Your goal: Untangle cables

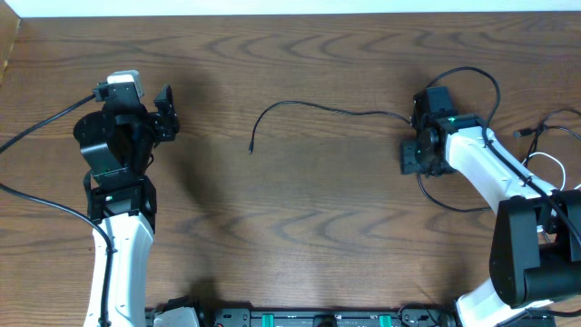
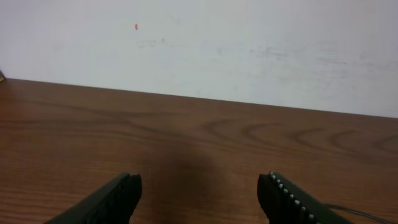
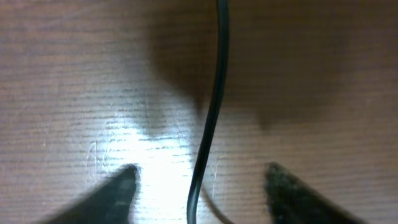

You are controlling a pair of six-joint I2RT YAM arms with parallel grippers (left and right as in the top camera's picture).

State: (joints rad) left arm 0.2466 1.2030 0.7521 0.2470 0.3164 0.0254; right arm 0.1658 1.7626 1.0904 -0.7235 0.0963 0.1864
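Note:
A thin black cable (image 1: 309, 104) lies on the wooden table (image 1: 300, 209). Its free plug end (image 1: 251, 148) is near the middle, and it runs right to my right gripper (image 1: 419, 156). In the right wrist view this black cable (image 3: 216, 93) passes straight between the open fingers of my right gripper (image 3: 200, 179), close above the table. More thin cables (image 1: 545, 127), black with a pale one among them, loop around the right arm at the right edge. My left gripper (image 1: 165, 113) is open and empty at the far left, and it also shows in the left wrist view (image 2: 199, 186).
A white wall (image 2: 199, 50) rises behind the table's far edge. Thick black wires (image 1: 41, 127) trail from the left arm. The right arm's base (image 1: 536, 254) stands at the bottom right.

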